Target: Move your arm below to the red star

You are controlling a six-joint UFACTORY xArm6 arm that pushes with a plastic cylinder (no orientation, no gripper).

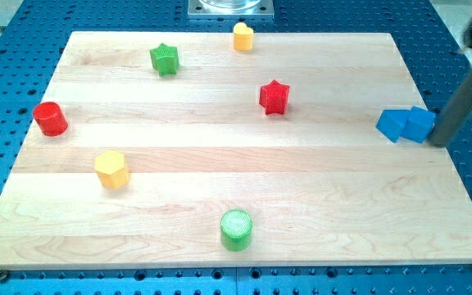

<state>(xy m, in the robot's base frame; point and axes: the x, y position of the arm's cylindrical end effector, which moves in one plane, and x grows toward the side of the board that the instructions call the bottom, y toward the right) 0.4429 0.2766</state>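
Observation:
The red star [274, 97] lies on the wooden board [236, 180], right of centre in the upper half. My rod comes down at the view's right edge and my tip [440, 144] rests at the board's right side, just right of the blue block [406, 124]. The tip is far to the right of the red star and slightly lower in the view.
A green star [164, 59] and a yellow block [242, 37] lie near the view's top. A red cylinder [50, 119] sits at the left, a yellow hexagon [112, 170] below it, and a green cylinder [237, 229] near the bottom edge.

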